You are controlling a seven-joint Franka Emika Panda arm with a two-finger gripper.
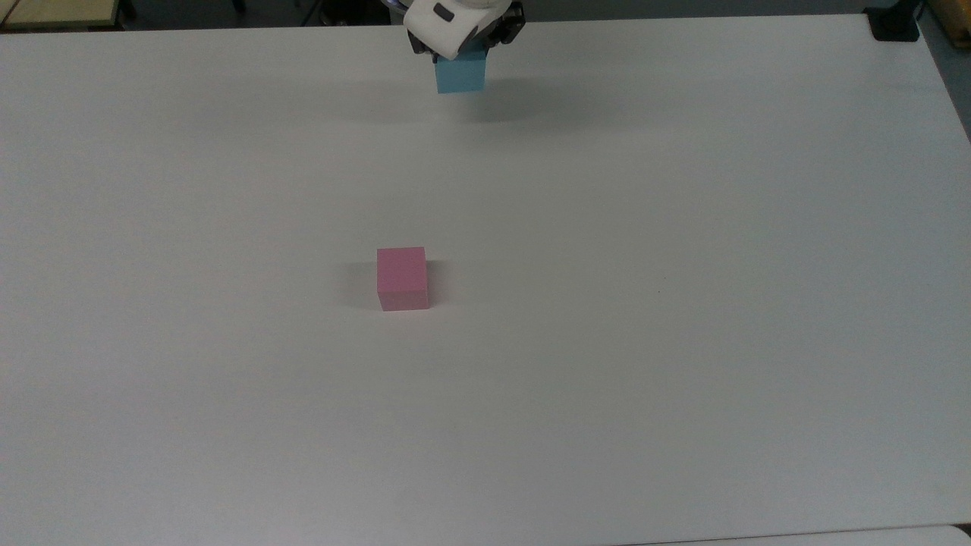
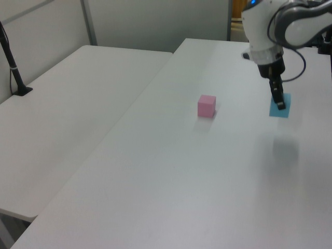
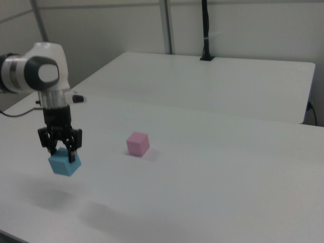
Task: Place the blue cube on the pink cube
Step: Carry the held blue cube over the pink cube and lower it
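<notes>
Blue cube [image 3: 65, 163], apparently light and rigid, hangs above the counter [image 1: 683, 303], pinched across opposite flat faces by the tool [image 3: 61, 151]; pink cube [image 1: 402, 277] sits well apart.

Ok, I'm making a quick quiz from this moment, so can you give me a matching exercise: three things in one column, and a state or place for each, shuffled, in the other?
Things:
1. blue cube
2. pink cube
3. gripper

States:
A. resting on the white table, nothing touching it
B. shut on a cube, pointing down
C. lifted off the table, its shadow below it

Pairs: 1-C, 2-A, 3-B
</notes>
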